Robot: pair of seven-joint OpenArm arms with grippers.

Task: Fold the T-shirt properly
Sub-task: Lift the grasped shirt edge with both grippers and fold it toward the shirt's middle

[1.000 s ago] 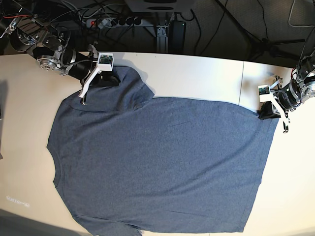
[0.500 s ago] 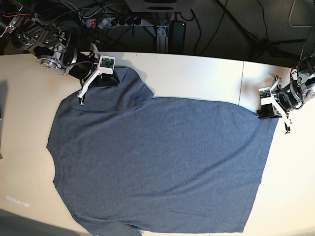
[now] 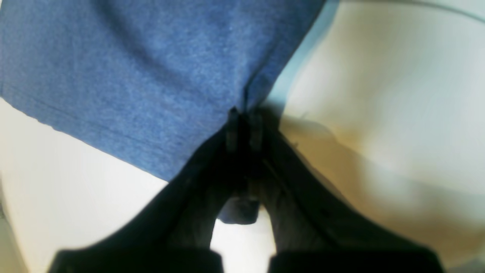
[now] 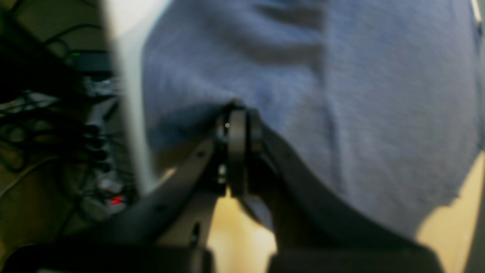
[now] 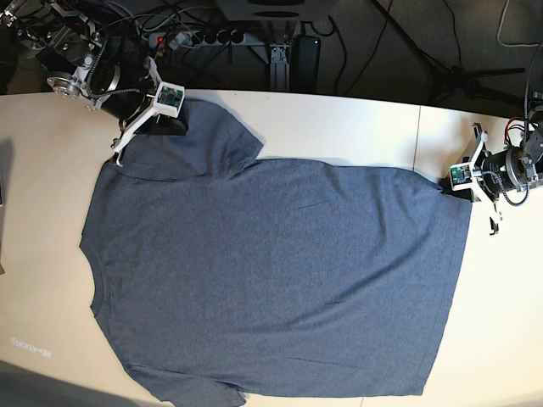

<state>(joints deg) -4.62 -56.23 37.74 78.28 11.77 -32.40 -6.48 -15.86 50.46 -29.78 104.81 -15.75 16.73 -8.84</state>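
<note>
The T-shirt (image 5: 271,271) lies spread flat on the table (image 5: 339,127), plain side up; no fold made yet. Left gripper (image 3: 244,129) pinches a hem corner, right gripper (image 4: 237,148) pinches the sleeve

**Pale table against a dark, cable-strewn backdrop**

Cream-white table (image 5: 339,127) filling most of the base view, with a thin seam (image 5: 417,140) running near to far on the right. Soft, even light across the surface; a grey shadow along the near left edge. Beyond the far edge, dark floor. A black power strip (image 5: 199,37) far left of centre among loose cables (image 5: 399,42). A metal upright (image 5: 280,59) at far centre. Tripod legs (image 5: 462,80) far right.
</note>
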